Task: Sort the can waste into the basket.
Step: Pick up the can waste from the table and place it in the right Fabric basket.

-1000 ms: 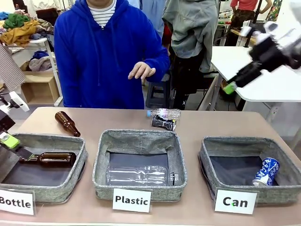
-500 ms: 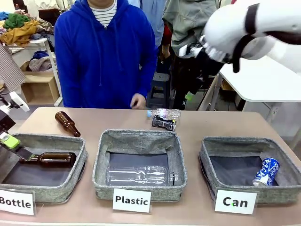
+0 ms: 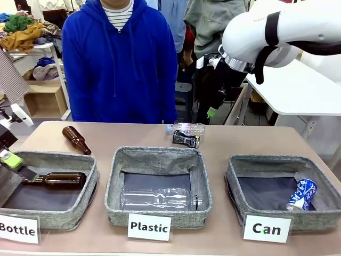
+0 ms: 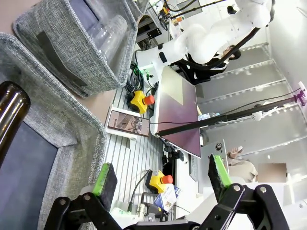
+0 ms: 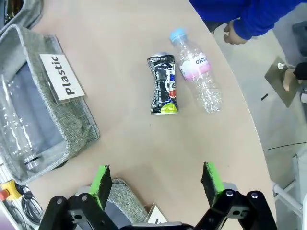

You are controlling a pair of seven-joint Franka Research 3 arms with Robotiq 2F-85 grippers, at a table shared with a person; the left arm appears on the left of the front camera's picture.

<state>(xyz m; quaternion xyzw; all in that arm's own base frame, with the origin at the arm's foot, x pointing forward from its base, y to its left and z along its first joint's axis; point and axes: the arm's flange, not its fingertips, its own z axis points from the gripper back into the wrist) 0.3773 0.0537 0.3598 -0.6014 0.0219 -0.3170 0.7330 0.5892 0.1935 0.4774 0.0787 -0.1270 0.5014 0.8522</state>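
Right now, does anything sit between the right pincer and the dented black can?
Nothing visible: bare table lies between the open right pincer and the dented black can. A clear plastic bottle lies close alongside the can.

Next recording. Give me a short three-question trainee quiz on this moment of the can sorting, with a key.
1. True or false: the dented black metal drink can lies on the tan table, outside every basket.
2. Which grey woven-fabric bin holds the blue-and-white metal drink can? A. the one carded Bottle; B. the one carded Plastic; C. the basket carded Can.
3. Fill in: the right gripper hovers above the table with its jaws ____.
Key: 1 true; 2 C; 3 open.
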